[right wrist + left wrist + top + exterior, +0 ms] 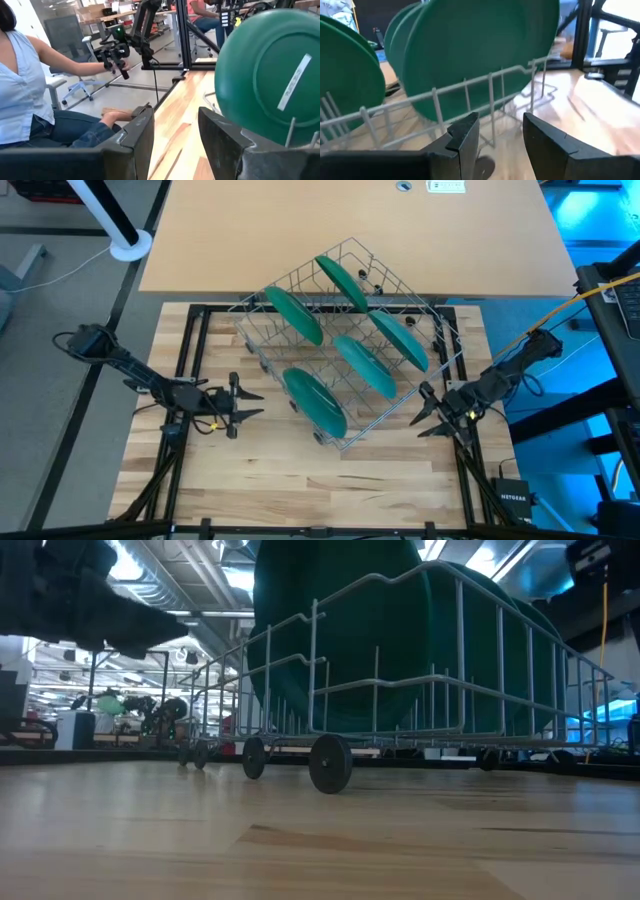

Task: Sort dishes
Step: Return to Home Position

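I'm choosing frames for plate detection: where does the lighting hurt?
Low view: plates sit dark against bright ceiling lights, rack wires readable. High view: even light, plates distinct. Left wrist view: glare washes the table beyond the rack.

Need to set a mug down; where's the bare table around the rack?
Bare wood in front of the rack, between left claw and right claw, and the tan tabletop behind it. Crowded: the rack's sides beside each claw.

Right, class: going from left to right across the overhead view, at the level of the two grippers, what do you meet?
Dark two-finger left gripper, open → silver wire dish rack holding round dark-green plastic plates → dark two-finger right gripper, open.
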You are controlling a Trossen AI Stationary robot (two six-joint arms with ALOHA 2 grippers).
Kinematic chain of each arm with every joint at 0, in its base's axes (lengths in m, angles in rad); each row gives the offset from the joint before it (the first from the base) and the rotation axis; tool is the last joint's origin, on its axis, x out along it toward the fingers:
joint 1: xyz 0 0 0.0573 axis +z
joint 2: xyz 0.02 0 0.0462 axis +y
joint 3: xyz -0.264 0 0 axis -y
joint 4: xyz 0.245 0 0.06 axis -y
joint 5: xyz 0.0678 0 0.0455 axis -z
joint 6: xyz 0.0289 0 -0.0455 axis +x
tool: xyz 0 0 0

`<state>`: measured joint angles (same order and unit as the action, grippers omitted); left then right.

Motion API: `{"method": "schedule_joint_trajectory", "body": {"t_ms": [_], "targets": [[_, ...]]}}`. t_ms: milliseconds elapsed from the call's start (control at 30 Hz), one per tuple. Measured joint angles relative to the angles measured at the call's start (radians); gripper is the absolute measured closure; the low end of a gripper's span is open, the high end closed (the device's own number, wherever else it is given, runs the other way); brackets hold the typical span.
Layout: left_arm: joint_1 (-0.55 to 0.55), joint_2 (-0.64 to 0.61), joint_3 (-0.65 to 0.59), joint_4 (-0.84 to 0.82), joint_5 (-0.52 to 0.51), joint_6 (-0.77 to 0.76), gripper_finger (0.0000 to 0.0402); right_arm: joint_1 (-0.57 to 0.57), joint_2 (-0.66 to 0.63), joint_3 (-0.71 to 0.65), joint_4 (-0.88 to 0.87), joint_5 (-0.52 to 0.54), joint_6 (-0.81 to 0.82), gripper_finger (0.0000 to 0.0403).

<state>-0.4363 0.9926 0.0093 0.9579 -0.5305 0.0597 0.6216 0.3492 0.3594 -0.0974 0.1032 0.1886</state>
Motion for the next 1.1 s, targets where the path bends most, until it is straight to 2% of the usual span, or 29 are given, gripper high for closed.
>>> {"method": "schedule_joint_trajectory", "body": {"t_ms": [333,667,1000,1100], "targets": [[0.004,-0.009,0.000,-0.179,0.000,0.001,0.0259,0.000,0.000,-0.085,0.055,-0.070,0.019,0.0244],[0.004,-0.010,0.000,-0.447,0.001,0.000,0.0259,0.000,0.000,-0.166,0.147,-0.070,0.021,0.0244],[0.004,-0.269,0.000,-0.867,0.002,0.000,0.0259,0.000,0.002,-0.220,0.175,-0.069,0.023,0.0244],[0.004,-0.334,0.000,-0.891,0.003,0.000,0.0259,0.000,0.002,-0.233,0.177,-0.069,0.024,0.0244]]}}
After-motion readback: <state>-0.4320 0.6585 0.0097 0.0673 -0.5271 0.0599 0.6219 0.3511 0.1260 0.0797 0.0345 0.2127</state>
